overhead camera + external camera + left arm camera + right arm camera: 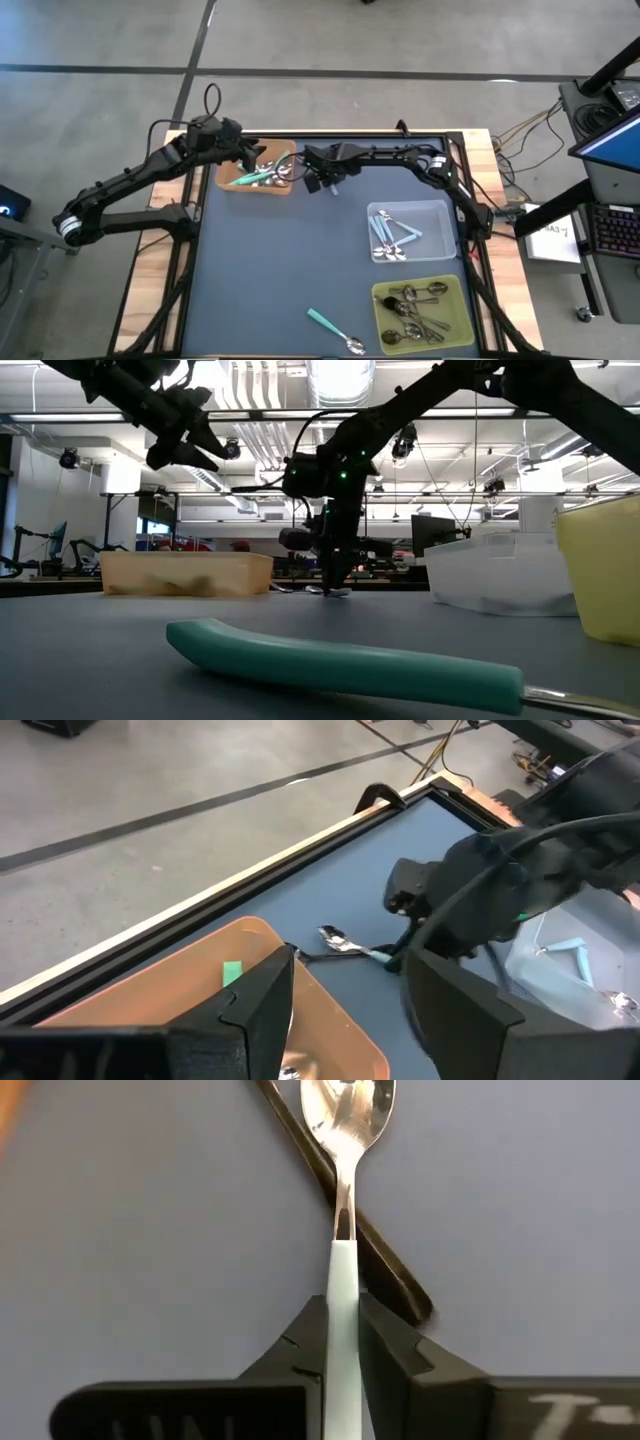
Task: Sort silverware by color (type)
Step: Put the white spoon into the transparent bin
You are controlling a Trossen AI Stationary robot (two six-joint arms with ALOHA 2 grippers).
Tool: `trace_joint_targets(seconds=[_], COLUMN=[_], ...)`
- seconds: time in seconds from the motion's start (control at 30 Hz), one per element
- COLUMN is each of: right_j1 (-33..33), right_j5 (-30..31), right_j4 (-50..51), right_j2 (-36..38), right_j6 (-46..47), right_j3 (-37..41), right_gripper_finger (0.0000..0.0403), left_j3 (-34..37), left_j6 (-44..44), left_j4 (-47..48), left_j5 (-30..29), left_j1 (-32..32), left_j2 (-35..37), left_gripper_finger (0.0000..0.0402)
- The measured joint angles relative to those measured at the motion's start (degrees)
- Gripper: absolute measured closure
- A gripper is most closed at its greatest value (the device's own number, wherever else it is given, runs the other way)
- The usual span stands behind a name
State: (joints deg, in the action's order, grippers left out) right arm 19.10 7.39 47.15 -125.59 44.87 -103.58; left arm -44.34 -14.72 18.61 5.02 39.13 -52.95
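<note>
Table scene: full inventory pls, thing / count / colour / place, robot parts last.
orange bin: one, far left of mat, holds teal spoons, count unclear
clear bin: one, right side, light blue spoons inside
yellow-green bin: one, near right corner, dark metal spoons
teal spoon: one, loose on the mat's near edge
light blue spoon: one, on mat beside orange bin, lying across a dark utensil
left gripper: open, above orange bin
right gripper: shut on the light blue spoon's handle
</note>
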Motion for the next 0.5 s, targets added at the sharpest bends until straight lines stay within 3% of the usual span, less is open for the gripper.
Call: trace_joint_targets(seconds=[0.3, 0.5], right_j1=[-3.87, -9.6], right_j5=[0.08, -0.18], right_j4=[6.32, 22.22], right_j2=[12.44, 20.11], right_j6=[-8.5, -11.02], right_j3=[-0.07, 0.21], right_gripper_finger=[0.0378, 0.0378], left_j3=[0.0, 0.0], left_j6=[0.8, 2.23], left_j4=[1.26, 2.7], left_j5=[0.02, 0.02], left_j1=[0.0, -0.01], left_j2=[0.0, -0.02], left_gripper_finger=[0.0223, 0.0223])
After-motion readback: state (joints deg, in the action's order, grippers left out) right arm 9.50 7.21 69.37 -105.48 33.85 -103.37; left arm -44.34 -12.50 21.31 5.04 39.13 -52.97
